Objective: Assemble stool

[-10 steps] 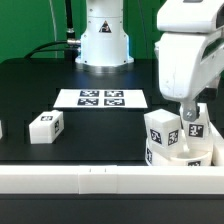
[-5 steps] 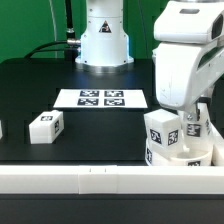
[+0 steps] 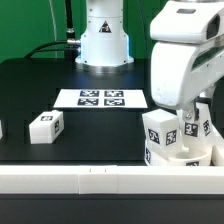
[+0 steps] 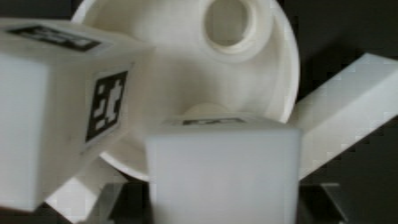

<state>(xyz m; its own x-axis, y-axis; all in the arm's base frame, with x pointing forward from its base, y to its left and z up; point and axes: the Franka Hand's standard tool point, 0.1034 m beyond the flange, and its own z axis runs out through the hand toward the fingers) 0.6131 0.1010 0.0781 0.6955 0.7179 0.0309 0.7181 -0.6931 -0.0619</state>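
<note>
likely step: grasping a small white blocky leg (image 4: pixel 217 150) upright on the thick white round plastic seat (image 4: pixel 178 90), at the exterior view's right of the black counter (image 3: pixel 60 80). gripper (image 4: pixel 217 198) flanks it, pinching it. next needs firm, square hold.

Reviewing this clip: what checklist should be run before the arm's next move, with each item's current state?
1. Leg centred in the gripper: ok, per the wrist view.
2. Firm grip on that leg: ok; the gripper has closed on it.
3. Hole in the seat unobstructed: ok.
4. Clearance to the tagged second leg close beside: cannot tell.
5. Loose leg on the table, apart from the arm: ok.
</note>
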